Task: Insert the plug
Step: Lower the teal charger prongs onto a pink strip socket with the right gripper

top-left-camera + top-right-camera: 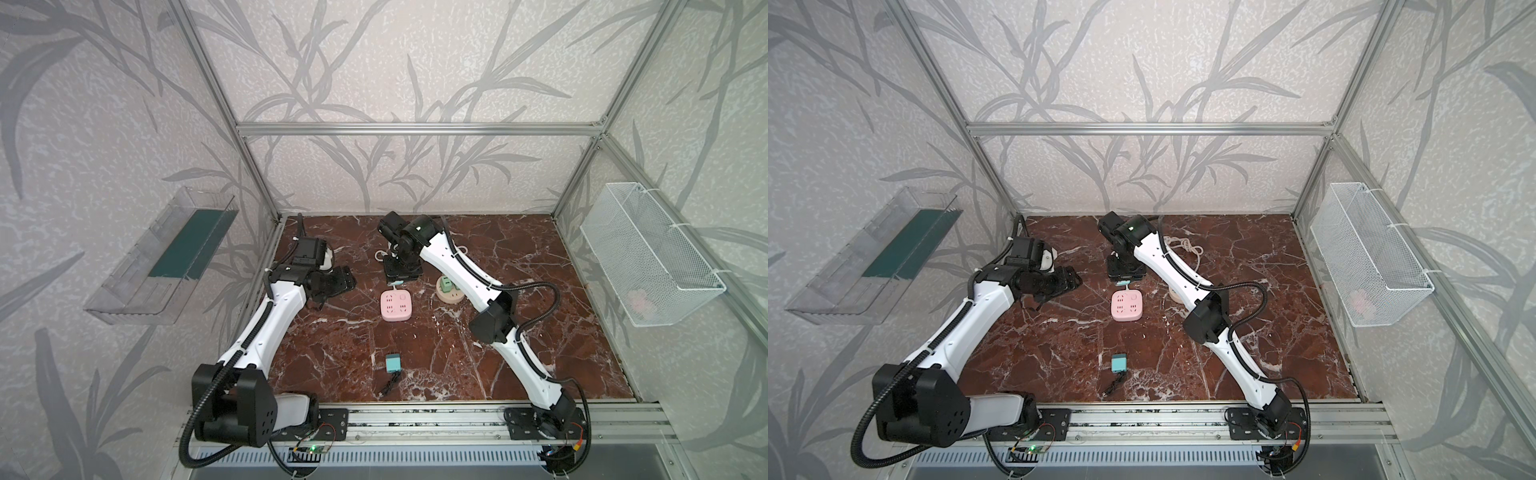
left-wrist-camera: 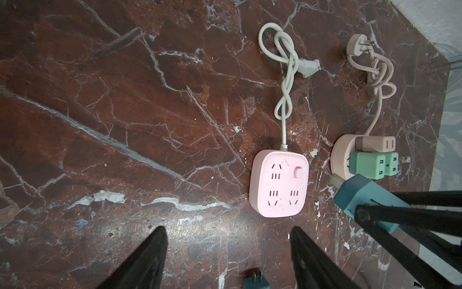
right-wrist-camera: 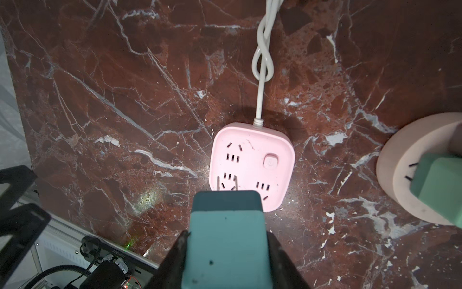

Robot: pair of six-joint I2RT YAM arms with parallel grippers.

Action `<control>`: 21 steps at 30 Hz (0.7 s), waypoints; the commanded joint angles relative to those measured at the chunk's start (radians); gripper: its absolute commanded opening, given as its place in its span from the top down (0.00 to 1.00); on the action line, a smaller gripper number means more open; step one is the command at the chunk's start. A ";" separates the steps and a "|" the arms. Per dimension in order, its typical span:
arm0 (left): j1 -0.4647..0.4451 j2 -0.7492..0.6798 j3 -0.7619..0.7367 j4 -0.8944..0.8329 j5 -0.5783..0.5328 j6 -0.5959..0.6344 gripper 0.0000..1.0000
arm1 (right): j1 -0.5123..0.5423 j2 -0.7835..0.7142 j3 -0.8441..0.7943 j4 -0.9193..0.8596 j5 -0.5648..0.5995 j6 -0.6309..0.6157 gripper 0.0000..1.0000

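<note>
The right gripper (image 3: 226, 241) pinches a teal plastic plug block (image 3: 226, 220) by its two sides. The block's long way runs from the gripper out to its dark end. There two thin metal prongs (image 3: 218, 182) point at the pink square socket box (image 3: 252, 160). The prongs hang over one corner's holes, bare, not pushed in yet. The left gripper (image 2: 227, 231) is spread wide and holds nothing. Beside the pink box sits a round pale socket (image 2: 338, 155) with green cube plugs (image 2: 367, 165) stuck in it. A clear plastic tray (image 1: 124, 291) on one wall holds a flat dark green thing (image 1: 191, 245). A white wire basket (image 1: 665, 266) on the other wall holds something pale pink (image 1: 640, 301), too blurry to name. The table (image 1: 519, 332) is dark red marble, and the walls (image 1: 415, 62) are grey with leaf shapes
</note>
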 commanded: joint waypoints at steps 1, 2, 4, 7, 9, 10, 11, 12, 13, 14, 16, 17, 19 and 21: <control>0.005 -0.011 -0.009 0.002 0.019 0.016 0.24 | -0.008 0.005 -0.009 -0.039 -0.031 0.012 1.00; 0.004 -0.010 -0.010 0.003 0.022 0.015 0.23 | -0.008 0.009 -0.007 -0.041 -0.038 0.026 1.00; 0.007 -0.007 -0.013 0.010 0.033 0.012 0.24 | -0.008 0.020 -0.008 -0.041 -0.045 0.048 1.00; 0.006 0.002 -0.014 0.015 0.047 0.008 0.24 | -0.008 0.035 -0.010 -0.041 -0.053 0.059 1.00; 0.008 0.006 -0.013 0.015 0.053 0.008 0.23 | -0.009 0.044 -0.012 -0.033 -0.061 0.064 1.00; 0.008 0.006 -0.015 0.017 0.055 0.006 0.23 | -0.008 0.049 -0.009 -0.032 -0.062 0.068 1.00; 0.008 0.006 -0.017 0.018 0.056 0.006 0.24 | -0.008 0.057 -0.007 -0.028 -0.068 0.069 1.00; 0.009 0.006 -0.017 0.019 0.057 0.007 0.24 | -0.008 0.061 -0.005 -0.028 -0.069 0.072 1.00; 0.008 0.007 -0.018 0.019 0.057 0.005 0.24 | -0.008 0.068 -0.003 -0.028 -0.075 0.074 1.00; 0.009 0.007 -0.018 0.020 0.059 0.005 0.23 | -0.008 0.074 -0.002 -0.025 -0.082 0.075 1.00; 0.010 0.009 -0.020 0.022 0.061 0.005 0.24 | -0.008 0.084 -0.002 -0.023 -0.091 0.076 1.00; 0.009 0.010 -0.020 0.022 0.062 0.004 0.24 | -0.008 0.089 -0.002 -0.022 -0.093 0.076 1.00; 0.011 0.011 -0.021 0.024 0.065 0.003 0.24 | -0.008 0.097 -0.002 -0.021 -0.096 0.073 1.00; 0.011 0.013 -0.022 0.027 0.068 0.002 0.23 | -0.008 0.105 -0.004 -0.020 -0.099 0.074 1.00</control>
